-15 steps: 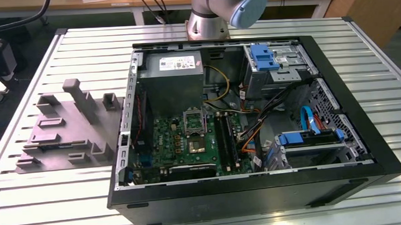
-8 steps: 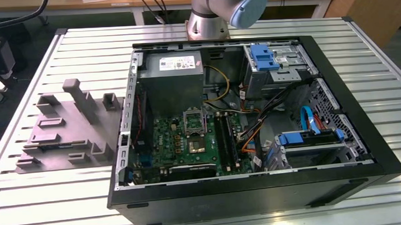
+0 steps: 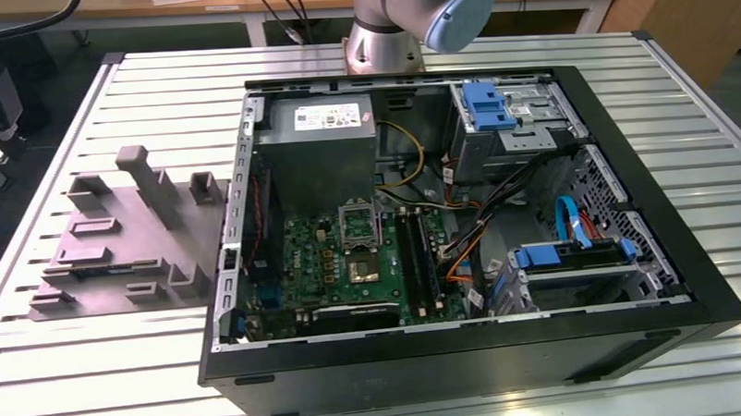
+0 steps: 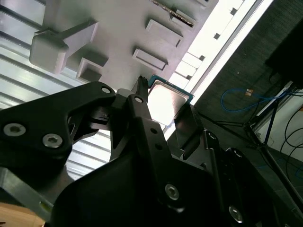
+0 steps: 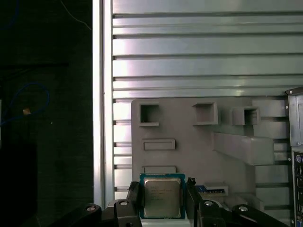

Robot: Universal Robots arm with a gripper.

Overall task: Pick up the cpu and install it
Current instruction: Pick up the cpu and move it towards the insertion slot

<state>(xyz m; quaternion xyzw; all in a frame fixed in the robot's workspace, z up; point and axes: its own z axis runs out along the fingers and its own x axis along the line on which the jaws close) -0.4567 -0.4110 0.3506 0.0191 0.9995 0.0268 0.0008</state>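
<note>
The grey holder (image 3: 113,249) lies near the table (image 3: 105,365) edge at the exterior view's left, bare slats around it, the open computer case (image 3: 475,357) just beside. In the first wrist view the claw (image 5: 162,190) pinches the cpu (image 5: 162,199) by opposite edges, clear above the holder.

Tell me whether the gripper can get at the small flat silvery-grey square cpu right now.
Probably yes: the gripper sits right at the cpu by the grey moulded tray, with nothing between them.
</note>
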